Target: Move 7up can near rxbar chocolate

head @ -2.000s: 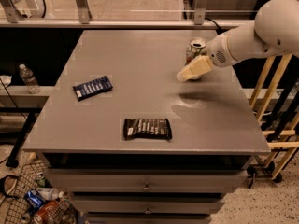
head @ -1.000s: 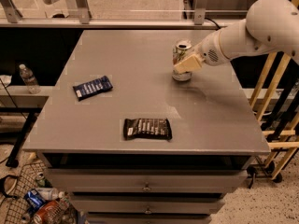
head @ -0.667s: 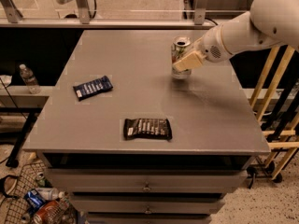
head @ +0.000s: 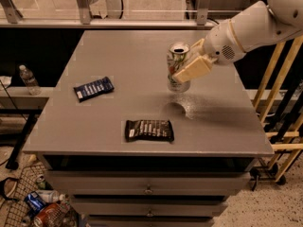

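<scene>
Tool closed, aloft; arm ext.

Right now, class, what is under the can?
The can, held in the gripper, appears lifted above bare table and its own shadow. The near finger covers part of the can's side.

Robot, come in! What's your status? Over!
Claw shut on 7up can, back right of table. Rxbar chocolate lies near front edge, apart from can. Nothing between them; dark blue bar off to picture's left.
</scene>
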Robot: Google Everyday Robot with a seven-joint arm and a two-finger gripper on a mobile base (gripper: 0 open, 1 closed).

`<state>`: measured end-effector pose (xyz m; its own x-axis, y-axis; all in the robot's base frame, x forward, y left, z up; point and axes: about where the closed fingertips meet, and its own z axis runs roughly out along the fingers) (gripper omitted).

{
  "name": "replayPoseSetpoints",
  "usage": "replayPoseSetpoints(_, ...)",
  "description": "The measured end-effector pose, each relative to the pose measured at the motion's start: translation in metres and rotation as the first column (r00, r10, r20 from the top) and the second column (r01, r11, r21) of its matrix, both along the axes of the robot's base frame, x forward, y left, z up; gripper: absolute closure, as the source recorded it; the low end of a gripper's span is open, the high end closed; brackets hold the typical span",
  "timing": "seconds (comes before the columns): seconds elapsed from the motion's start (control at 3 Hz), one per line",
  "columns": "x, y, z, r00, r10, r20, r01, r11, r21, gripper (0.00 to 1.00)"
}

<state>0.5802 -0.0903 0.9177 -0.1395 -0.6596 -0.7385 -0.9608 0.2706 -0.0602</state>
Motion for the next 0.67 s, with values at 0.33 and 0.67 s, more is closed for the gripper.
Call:
replayPoseSetpoints(0.33, -0.042, 0.014, -0.01, 0.9932, 0.09, -0.074, -0.088, 0.996, 0.018, 1.0)
replayPoseSetpoints(0.67, -0.064, 0.025, -0.021, 0.9846, 0.139, -0.105, -0.138, 0.99, 0.018, 1.0)
